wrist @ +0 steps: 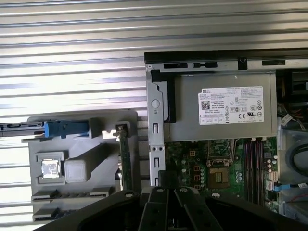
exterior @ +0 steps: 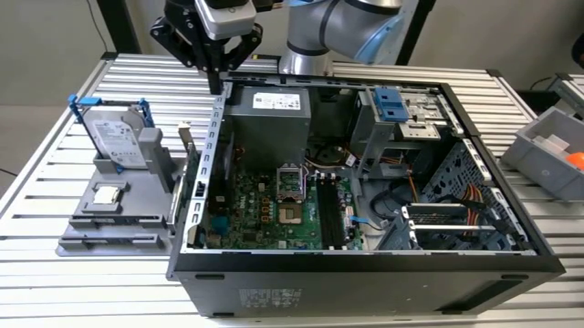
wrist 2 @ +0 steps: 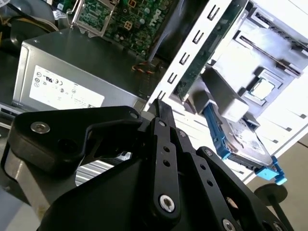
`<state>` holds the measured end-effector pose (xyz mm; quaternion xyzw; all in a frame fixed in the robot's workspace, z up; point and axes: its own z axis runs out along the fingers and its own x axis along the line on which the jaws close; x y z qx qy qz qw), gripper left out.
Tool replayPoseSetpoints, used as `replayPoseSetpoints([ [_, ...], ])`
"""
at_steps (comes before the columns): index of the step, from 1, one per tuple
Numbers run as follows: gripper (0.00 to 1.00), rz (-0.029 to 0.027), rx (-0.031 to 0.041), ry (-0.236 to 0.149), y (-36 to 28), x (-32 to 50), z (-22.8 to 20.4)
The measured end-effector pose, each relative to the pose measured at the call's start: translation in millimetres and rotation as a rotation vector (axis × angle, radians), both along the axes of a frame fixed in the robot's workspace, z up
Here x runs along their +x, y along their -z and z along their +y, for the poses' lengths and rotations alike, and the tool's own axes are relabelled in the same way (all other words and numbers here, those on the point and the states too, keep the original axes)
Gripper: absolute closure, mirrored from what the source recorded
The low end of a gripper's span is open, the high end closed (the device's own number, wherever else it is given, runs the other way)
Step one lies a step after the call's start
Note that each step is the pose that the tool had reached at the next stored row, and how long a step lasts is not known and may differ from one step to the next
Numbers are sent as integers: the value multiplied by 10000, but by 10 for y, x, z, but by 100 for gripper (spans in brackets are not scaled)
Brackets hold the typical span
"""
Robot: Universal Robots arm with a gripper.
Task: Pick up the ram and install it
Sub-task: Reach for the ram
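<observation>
Spotted the ram (wrist: 123, 159) parked on its long edge in a slot at the grey fixture (wrist: 96, 149)'s front end, probably to leave both flat faces open for a pinch. Got the gripper (exterior: 215, 83) pinched shut, empty, hovering above the computer case (exterior: 365, 273)'s rear corner nearby.

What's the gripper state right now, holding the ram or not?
Gripper: closed, holding nothing. The ram stands in the grey holder beside the computer case, untouched.
</observation>
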<state>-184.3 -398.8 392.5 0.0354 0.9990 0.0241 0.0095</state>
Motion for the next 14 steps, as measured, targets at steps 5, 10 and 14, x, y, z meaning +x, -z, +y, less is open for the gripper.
replayPoseSetpoints([
  [5, 100, 2, -2, 1, 0, -56, 0],
  [10, 100, 0, -1, 0, 1, -115, 0],
  [14, 100, -1, 2, 0, 5, -143, 0],
])
